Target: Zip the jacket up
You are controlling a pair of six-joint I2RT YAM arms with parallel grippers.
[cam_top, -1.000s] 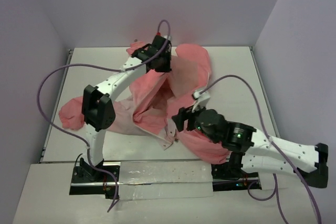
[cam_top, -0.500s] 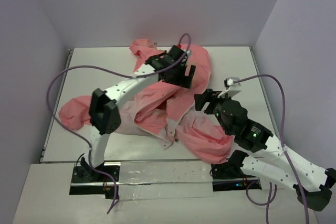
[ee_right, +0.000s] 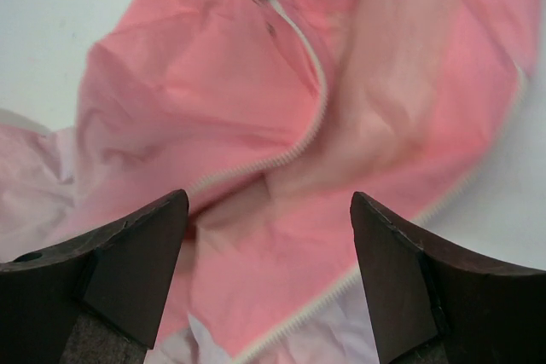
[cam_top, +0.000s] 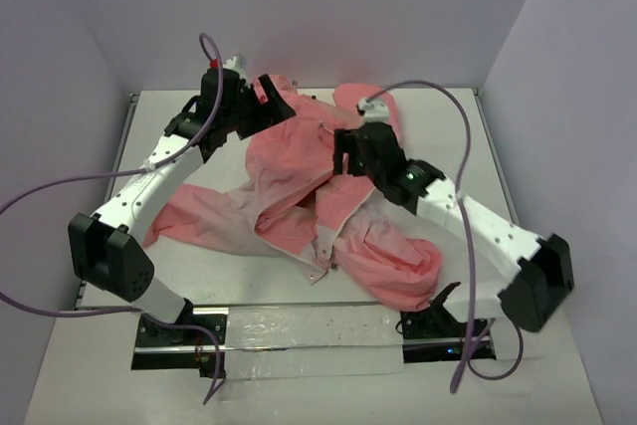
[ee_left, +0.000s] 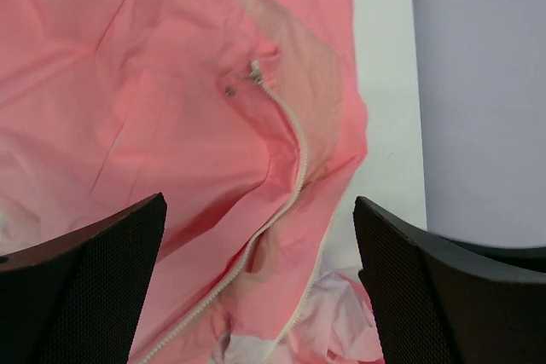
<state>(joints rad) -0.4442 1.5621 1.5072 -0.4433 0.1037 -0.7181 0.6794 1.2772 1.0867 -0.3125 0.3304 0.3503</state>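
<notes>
The salmon-pink jacket lies crumpled across the table, its front open and pale lining showing near the middle. My left gripper hovers open over the jacket's far left part. In the left wrist view the left gripper frames the jacket; a light zipper runs down from a small metal slider. My right gripper stands open above the jacket's far middle. In the right wrist view the right gripper holds nothing, and the zipper curves across the jacket below.
The white table is boxed in by lilac walls on three sides. Purple cables loop off both arms. A wall stands close to the jacket's edge in the left wrist view.
</notes>
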